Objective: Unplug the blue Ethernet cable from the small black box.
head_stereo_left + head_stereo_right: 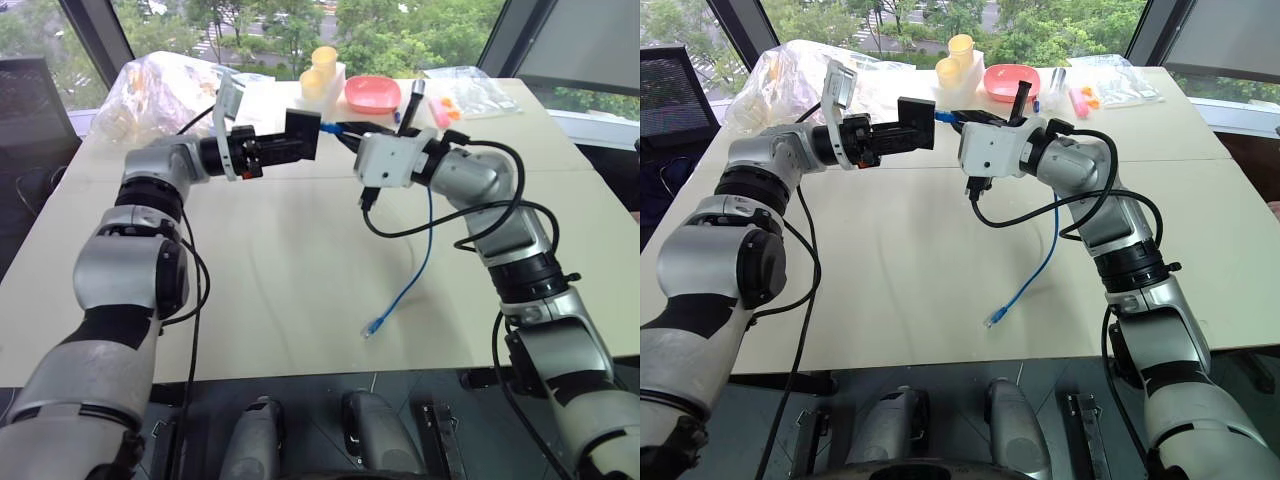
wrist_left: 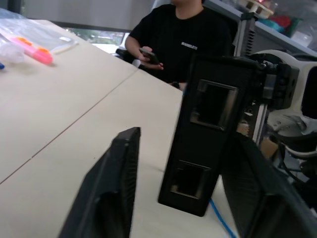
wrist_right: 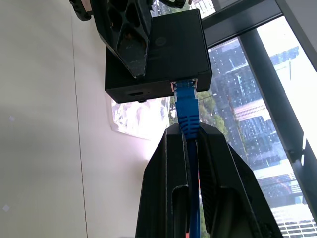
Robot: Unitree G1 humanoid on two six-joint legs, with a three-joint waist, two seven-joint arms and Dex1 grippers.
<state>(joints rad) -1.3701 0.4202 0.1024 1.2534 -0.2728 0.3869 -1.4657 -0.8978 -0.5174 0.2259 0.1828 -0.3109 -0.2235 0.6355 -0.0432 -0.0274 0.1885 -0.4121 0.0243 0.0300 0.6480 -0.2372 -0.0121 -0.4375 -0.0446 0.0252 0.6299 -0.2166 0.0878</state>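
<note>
Small black box (image 3: 158,54): matt black plastic, smooth. Blue Ethernet cable (image 1: 420,265): glossy plastic sheath, w/ ribbed boot at the plug. Right pincer (image 3: 190,136) fingers: black plastic, slight sheen. Surface (image 1: 290,280): pale, smooth, matt laminate look. Pink bowl (image 1: 372,93): shiny plastic. Clear bags (image 1: 160,85): crinkly film. Yellow cups (image 1: 322,65): plastic, matt.

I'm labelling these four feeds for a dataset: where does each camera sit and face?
Eye views: head, looking down; both arms, left gripper and right gripper meet over the table.
Left wrist: faces the small black box.
Right wrist: faces the plugged blue Ethernet cable.
Shared: the box.
</note>
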